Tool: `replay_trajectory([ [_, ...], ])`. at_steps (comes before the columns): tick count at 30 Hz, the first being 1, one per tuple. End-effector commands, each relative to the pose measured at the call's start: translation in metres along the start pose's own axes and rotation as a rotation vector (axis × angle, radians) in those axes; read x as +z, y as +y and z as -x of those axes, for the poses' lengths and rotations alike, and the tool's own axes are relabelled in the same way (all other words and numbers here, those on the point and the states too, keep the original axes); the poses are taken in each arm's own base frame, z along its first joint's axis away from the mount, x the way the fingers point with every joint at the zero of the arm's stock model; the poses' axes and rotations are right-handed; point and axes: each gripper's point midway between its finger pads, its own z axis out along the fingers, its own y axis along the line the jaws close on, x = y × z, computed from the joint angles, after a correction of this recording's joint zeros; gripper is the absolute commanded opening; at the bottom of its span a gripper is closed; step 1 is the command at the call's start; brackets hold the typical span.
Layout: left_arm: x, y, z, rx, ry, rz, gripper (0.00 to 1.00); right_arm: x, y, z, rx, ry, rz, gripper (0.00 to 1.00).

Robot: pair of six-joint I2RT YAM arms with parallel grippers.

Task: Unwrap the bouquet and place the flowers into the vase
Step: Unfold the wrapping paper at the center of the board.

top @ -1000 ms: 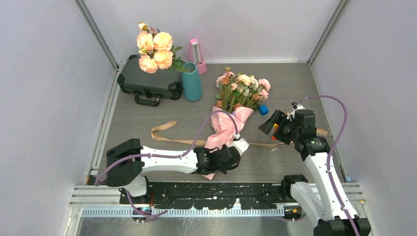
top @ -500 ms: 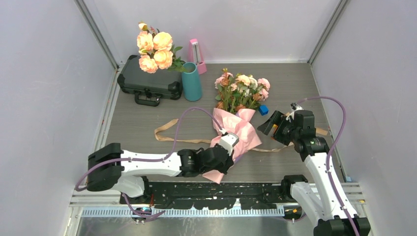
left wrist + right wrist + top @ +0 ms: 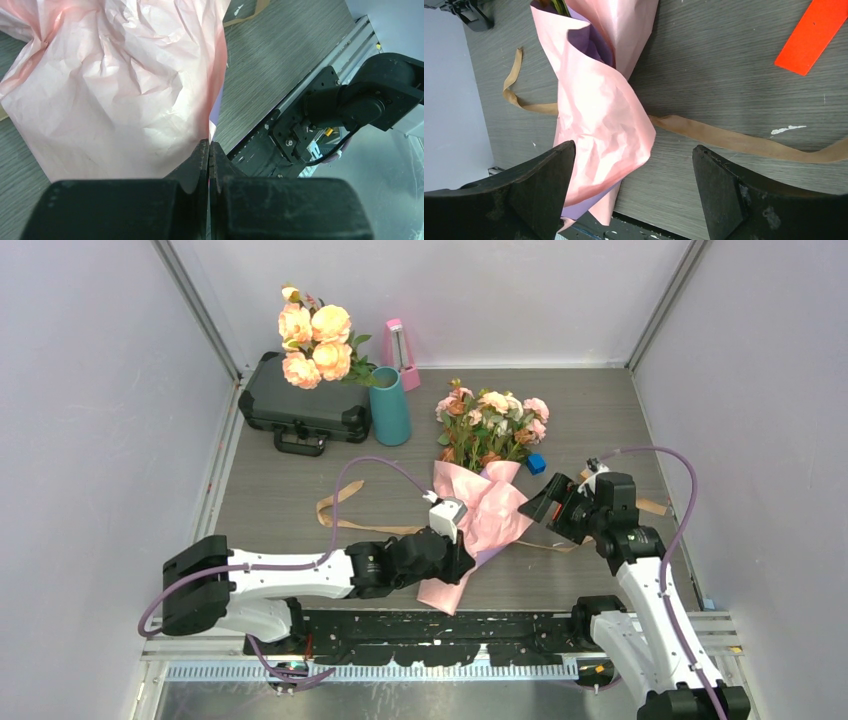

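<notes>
Left gripper (image 3: pixel 209 148) pressed shut, pinching the edge of the pink paper (image 3: pixel 115 85). Right gripper (image 3: pixel 633 150) spread wide, lower right of the bouquet (image 3: pixel 487 455) at frame centre. Vase (image 3: pixel 390 408) upright, upper left.

We find no writing, label, brand name, number or sign that we can read in any of the three views.
</notes>
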Motion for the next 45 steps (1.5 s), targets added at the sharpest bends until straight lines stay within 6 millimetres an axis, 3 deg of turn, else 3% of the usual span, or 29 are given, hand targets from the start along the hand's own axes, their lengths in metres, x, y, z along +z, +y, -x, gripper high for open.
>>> replay_trajectory([
  [1,-0.004,-0.007,0.024,-0.077,-0.096,-0.028,0.00,0.003,0.000,-0.006,0.003,-0.001,0.028,0.92],
  [5,-0.006,-0.008,0.025,-0.082,-0.099,-0.035,0.00,0.011,-0.005,-0.012,0.027,0.010,0.035,0.90],
  [11,-0.006,-0.009,0.026,-0.097,-0.094,-0.048,0.00,0.026,0.011,-0.015,0.064,0.028,0.173,0.80],
  [15,-0.007,-0.007,0.028,-0.105,-0.085,-0.051,0.00,0.028,0.026,-0.009,0.036,0.029,0.251,0.64],
  [19,-0.008,-0.004,0.031,-0.115,-0.085,-0.055,0.00,0.028,0.034,0.000,0.002,0.023,0.272,0.37],
  [26,-0.009,0.005,0.025,-0.099,-0.024,-0.023,0.02,0.020,0.050,0.014,-0.050,0.013,0.303,0.03],
  [28,-0.012,0.010,0.029,-0.088,-0.019,0.004,0.19,0.015,0.057,0.018,-0.061,0.010,0.317,0.01],
  [30,-0.017,0.017,0.033,-0.077,-0.003,0.033,0.45,0.010,0.064,0.024,-0.069,0.003,0.331,0.00],
  [32,-0.022,0.023,0.041,-0.068,0.015,0.046,0.59,0.005,0.072,0.029,-0.077,-0.003,0.348,0.00],
  [39,-0.057,0.033,0.083,0.090,0.003,0.125,0.83,0.005,0.104,0.044,-0.078,-0.011,0.412,0.00],
  [45,-0.082,0.051,0.103,0.071,-0.017,0.169,0.93,0.020,0.139,0.034,-0.105,0.020,0.441,0.00],
])
